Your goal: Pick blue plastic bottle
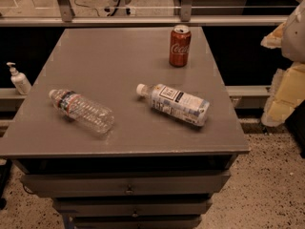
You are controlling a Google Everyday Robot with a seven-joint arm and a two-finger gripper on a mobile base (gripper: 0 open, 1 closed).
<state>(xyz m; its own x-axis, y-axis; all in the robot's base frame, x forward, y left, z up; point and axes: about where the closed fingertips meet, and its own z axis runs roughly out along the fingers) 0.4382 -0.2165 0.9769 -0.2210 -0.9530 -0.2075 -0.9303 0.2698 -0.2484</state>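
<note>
The blue plastic bottle (pixel 175 103) lies on its side on the grey table (pixel 109 56), right of centre. Its white cap points left and its pale blue-and-white label carries a dark square logo. My gripper (pixel 287 75) shows at the right edge of the view, close to the camera. It is off the table's right side, well apart from the bottle, and holds nothing that I can see.
A clear ribbed water bottle (pixel 82 109) lies on the table's left part. A red cola can (pixel 179 45) stands upright at the back right. A white pump dispenser (pixel 18 78) stands on a ledge left of the table. Drawers (pixel 128 185) sit below the front edge.
</note>
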